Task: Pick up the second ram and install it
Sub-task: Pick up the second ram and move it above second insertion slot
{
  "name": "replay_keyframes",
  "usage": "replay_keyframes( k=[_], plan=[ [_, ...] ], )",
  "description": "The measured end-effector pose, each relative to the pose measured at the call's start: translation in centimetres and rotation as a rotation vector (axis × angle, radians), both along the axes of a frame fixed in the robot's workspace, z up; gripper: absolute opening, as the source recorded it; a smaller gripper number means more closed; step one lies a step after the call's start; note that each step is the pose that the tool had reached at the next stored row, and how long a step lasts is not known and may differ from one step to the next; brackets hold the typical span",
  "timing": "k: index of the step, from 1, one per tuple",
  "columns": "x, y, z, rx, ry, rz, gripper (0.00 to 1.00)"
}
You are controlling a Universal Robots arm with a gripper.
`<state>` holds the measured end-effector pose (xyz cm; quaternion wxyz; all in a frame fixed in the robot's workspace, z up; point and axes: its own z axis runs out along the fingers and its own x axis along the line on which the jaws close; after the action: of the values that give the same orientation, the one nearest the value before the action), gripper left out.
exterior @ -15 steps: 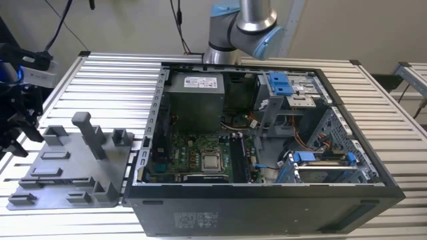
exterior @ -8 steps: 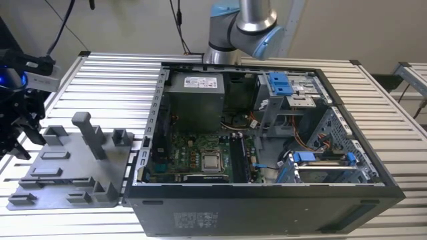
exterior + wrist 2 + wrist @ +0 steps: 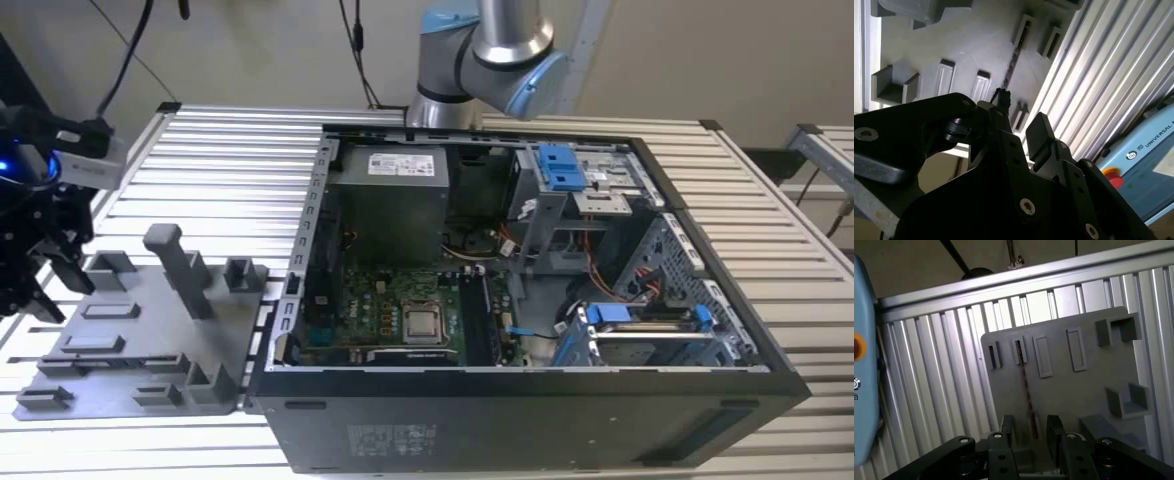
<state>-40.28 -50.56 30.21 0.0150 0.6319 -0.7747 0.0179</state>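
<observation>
The second ram [image 3: 1024, 385] stands on edge in a slot of the grey tray [image 3: 1084, 390], a thin dark strip running across the tray's near half. In the first wrist view my gripper [image 3: 1030, 432] hangs open just above it, one black finger [image 3: 1006, 429] on each side of the strip with a gap to both. The second wrist view shows the same ram [image 3: 1012, 62] edge-on past my gripper [image 3: 1020, 112]. In the exterior view my gripper [image 3: 40, 265] is over the tray [image 3: 134, 340] at the far left.
The open computer case [image 3: 534, 400] fills the table's middle, its green motherboard [image 3: 387, 310] and black slots [image 3: 478, 322] exposed. Raised grey blocks [image 3: 180, 265] stand on the tray. A pale blue device with a red button [image 3: 861, 360] lies beside the tray on the ribbed metal table [image 3: 944, 385].
</observation>
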Motion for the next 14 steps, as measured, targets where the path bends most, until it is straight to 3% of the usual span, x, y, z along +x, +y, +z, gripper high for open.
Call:
replay_keyframes(
  k=[14],
  plan=[
    [0.00, 0.00, -1.14, 0.0001, 0.0000, 0.000, 0.42]
  ],
)
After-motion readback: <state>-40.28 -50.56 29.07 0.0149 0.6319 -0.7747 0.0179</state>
